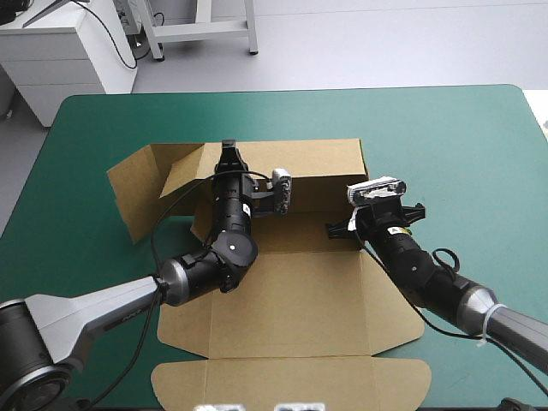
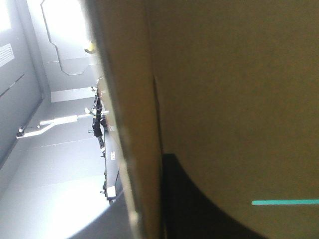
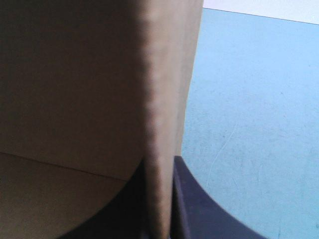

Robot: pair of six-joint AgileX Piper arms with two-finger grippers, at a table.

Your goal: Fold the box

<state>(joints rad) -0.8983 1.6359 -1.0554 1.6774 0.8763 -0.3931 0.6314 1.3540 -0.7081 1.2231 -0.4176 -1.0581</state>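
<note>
The brown box [image 1: 291,291] lies in the middle of the table, its base flat and its rounded lid flap [image 1: 291,381] near the front edge. The back wall [image 1: 317,167] stands raised, and a side flap [image 1: 137,193] leans out at the left. My left gripper [image 1: 229,154] is at the wall's left end. In the left wrist view the left gripper [image 2: 158,162] is shut on the board's edge [image 2: 142,124]. My right gripper [image 1: 363,214] is at the wall's right end. In the right wrist view the right gripper [image 3: 160,167] is shut on a raised board edge [image 3: 164,74].
Teal-green cover [image 1: 437,128] shows beyond the box and to its right [image 3: 249,124]. The lid flap reaches almost to the table's front edge. The left flap stands a short way in from the table's left edge.
</note>
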